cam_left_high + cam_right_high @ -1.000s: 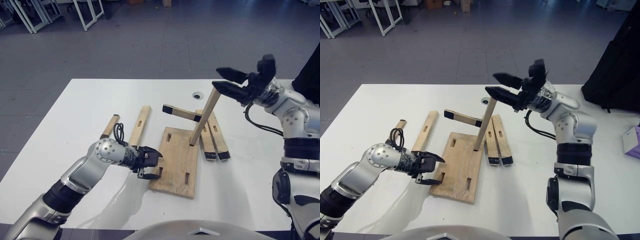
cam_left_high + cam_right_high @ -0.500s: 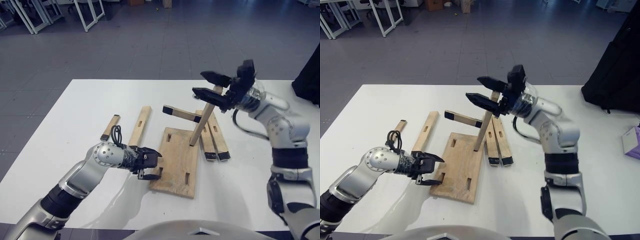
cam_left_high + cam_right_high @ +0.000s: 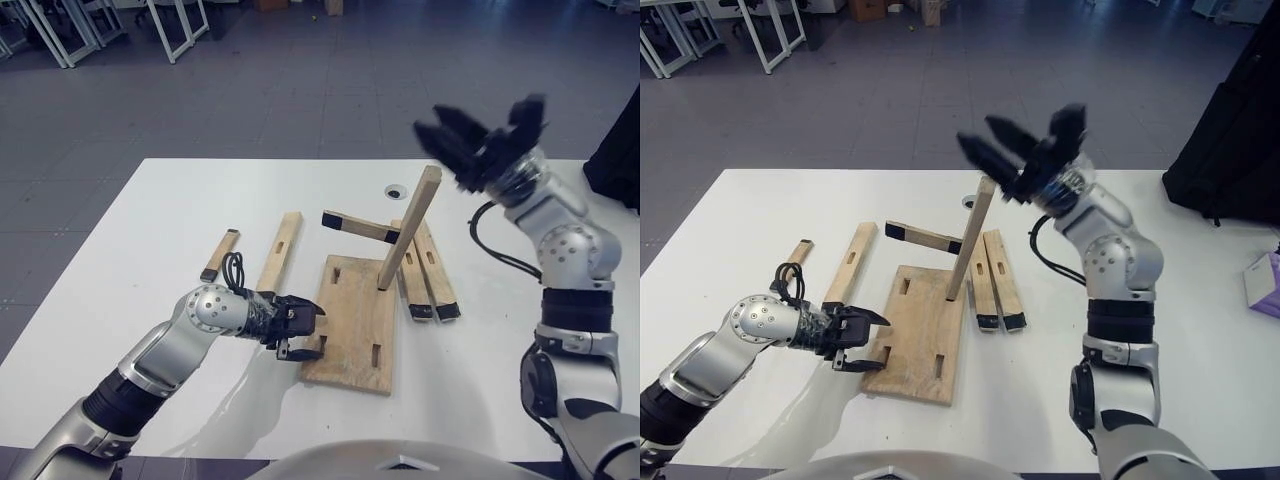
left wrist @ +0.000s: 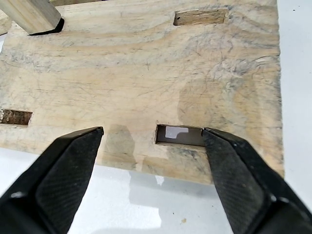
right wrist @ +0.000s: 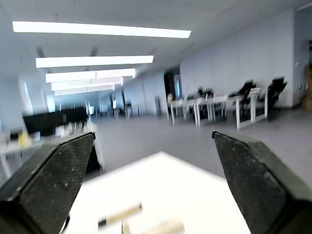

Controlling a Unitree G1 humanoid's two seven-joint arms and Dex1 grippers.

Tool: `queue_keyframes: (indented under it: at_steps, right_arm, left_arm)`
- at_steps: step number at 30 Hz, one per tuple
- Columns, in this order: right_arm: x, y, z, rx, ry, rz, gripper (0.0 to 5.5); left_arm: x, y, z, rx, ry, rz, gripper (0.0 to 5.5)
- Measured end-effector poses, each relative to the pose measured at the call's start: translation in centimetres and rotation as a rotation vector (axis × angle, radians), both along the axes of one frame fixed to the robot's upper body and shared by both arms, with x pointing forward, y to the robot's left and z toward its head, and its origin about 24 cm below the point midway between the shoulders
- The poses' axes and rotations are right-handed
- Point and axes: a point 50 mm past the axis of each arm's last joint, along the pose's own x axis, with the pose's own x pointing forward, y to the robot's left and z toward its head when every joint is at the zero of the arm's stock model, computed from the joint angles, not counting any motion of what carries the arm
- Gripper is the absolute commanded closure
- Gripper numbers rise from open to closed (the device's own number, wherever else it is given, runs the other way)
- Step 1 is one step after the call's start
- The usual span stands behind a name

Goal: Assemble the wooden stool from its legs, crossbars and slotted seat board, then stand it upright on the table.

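White table (image 3: 150, 230) with a round cable hole (image 3: 396, 189), set on a grey floor (image 3: 300, 70); white desk frames (image 3: 60, 30) stand at the room's far left. The slotted seat board (image 3: 355, 320) lies flat near the table's front edge. One leg (image 3: 408, 228) stands tilted in a far slot, with a crossbar (image 3: 358, 227) projecting from it. Two loose legs (image 3: 430, 280) lie just beside the board's right edge; two further wooden pieces (image 3: 280, 250) lie to its left. The left gripper (image 3: 312, 332), fingers spread, sits at the board's left edge, straddling a slot. The right gripper (image 3: 432, 120), fingers spread, is raised above the standing leg's top, clear of it.
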Motion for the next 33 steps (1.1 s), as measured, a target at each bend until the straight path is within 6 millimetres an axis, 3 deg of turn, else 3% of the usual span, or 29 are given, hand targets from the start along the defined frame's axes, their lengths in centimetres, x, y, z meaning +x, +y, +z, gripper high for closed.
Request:
queue_keyframes:
  at_steps: [3, 5, 7, 8, 12, 15, 18, 23, 27, 33]
  right_arm:
    - [0.4, -2.3, 2.2, 0.086, -0.035, -0.135, 1.05]
    - [0.7, -3.5, 1.4, 0.045, -0.002, -0.246, 1.05]
    - [0.6, -4.6, -1.8, -0.024, 0.097, -0.348, 1.05]
    - [0.3, -5.6, -4.6, -0.059, 0.199, -0.416, 1.05]
    - [-1.6, -6.8, -9.8, -0.191, 0.383, -0.557, 1.05]
    - [-4.0, -6.1, -13.3, -0.338, 0.523, -0.553, 1.05]
    - [-6.1, -4.8, -15.1, -0.487, 0.584, -0.553, 1.05]
    - [-7.6, -2.9, -15.9, -0.605, 0.625, -0.584, 1.05]
    - [-8.4, -3.0, -17.2, -0.658, 0.689, -0.646, 1.05]
    - [-9.1, -1.7, -17.5, -0.684, 0.695, -0.579, 1.05]
  left_arm:
    - [-0.1, 0.1, -0.1, -0.011, 0.006, 0.022, 1.76]
    - [-0.2, 0.1, -0.2, -0.014, 0.008, 0.034, 1.76]
    - [-0.3, 0.2, -0.2, -0.020, 0.009, 0.054, 1.76]
    - [-0.4, 0.3, -0.3, -0.030, 0.015, 0.074, 1.76]
    - [-0.7, -0.1, -0.7, -0.067, 0.007, 0.116, 1.76]
    - [-1.0, -0.2, -0.8, -0.078, -0.005, 0.137, 1.76]
    - [-1.4, -0.2, -0.9, -0.090, -0.014, 0.161, 1.76]
    - [-1.6, -0.3, -0.9, -0.096, -0.023, 0.178, 1.76]
    - [-1.6, -0.3, -0.9, -0.096, -0.023, 0.180, 1.76]
    - [-1.6, -0.2, -1.0, -0.105, -0.014, 0.198, 1.76]
